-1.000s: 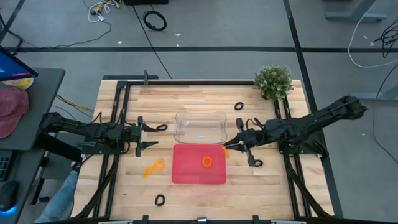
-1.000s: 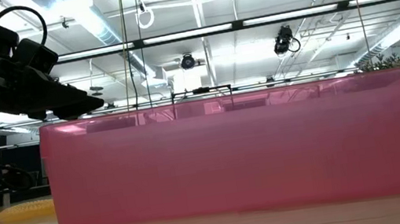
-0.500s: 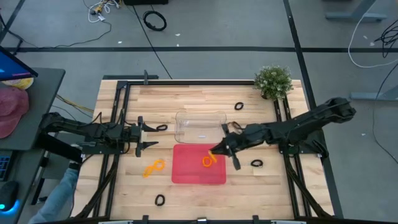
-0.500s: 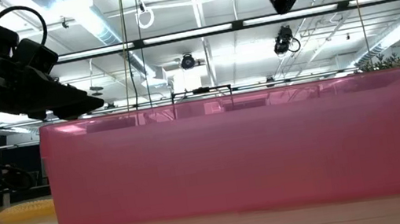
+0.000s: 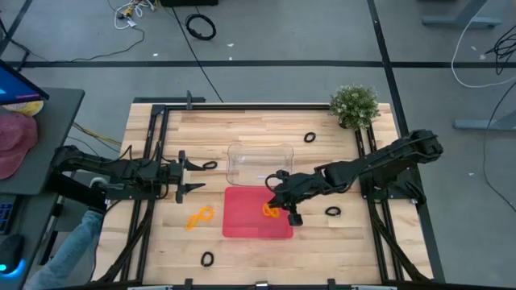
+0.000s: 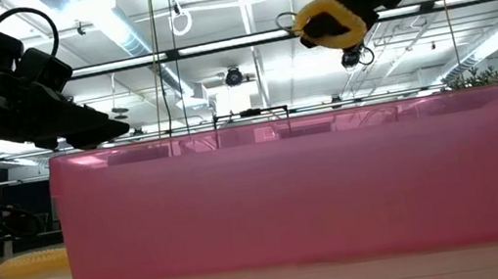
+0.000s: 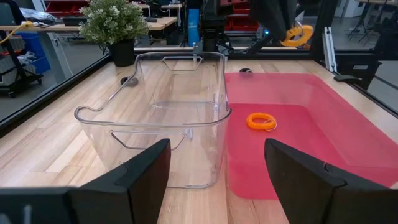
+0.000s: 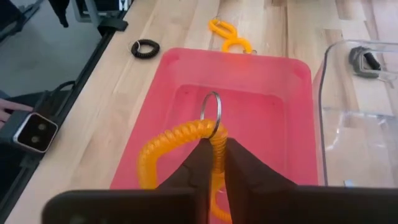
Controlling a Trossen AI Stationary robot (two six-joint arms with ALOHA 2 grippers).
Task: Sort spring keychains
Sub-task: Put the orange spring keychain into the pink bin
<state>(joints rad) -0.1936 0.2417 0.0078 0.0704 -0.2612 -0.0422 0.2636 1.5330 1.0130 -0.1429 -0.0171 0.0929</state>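
High view: I read no legible writing. My left gripper [image 5: 187, 176] sat open beside the clear bin [image 5: 260, 163], empty. My right gripper [image 5: 276, 206] hung over the red tray [image 5: 242, 221], fingers pinched on an orange spring keychain [image 8: 180, 144]; a second orange one [image 7: 261, 121] lay inside the tray.

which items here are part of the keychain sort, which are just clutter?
Job:
- orange keychain held by right gripper above red tray
- orange keychain in tray
- orange keychains on table
- black keychains
- clear bin

Lying about:
- potted plant
- floor cable coil
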